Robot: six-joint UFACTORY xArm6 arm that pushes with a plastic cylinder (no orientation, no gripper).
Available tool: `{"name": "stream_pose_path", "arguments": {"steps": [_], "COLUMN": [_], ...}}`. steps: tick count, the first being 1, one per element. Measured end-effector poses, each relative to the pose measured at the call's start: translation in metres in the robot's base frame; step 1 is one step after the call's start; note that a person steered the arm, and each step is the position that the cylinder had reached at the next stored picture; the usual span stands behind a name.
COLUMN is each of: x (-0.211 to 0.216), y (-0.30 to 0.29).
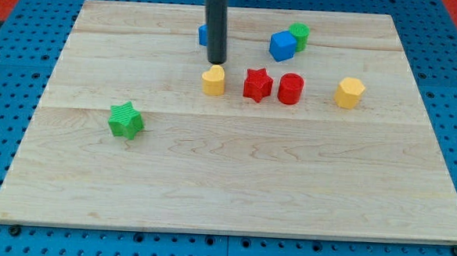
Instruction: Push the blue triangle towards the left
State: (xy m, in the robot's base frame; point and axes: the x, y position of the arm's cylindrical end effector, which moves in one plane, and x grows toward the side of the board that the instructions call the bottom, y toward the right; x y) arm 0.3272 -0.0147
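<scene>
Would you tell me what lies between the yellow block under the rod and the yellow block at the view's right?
In the camera view, a red star and a red cylinder sit between the yellow block below my tip and the yellow hexagon.

Eight blocks sit on the wooden board (233, 183). Two are blue: a cube (281, 46) and a piece (203, 35) mostly hidden behind the rod; two are green: a star (125, 120) and a block (299, 34) of unclear shape. Two are yellow, a rounded block (213, 80) and a hexagonal block (349, 93), and two are red, a star (257, 84) and a cylinder (291, 89).
</scene>
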Motion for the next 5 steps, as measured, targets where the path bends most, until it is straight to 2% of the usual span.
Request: {"name": "stream_pose_path", "arguments": {"steps": [5], "x": [0.006], "y": [0.047]}}
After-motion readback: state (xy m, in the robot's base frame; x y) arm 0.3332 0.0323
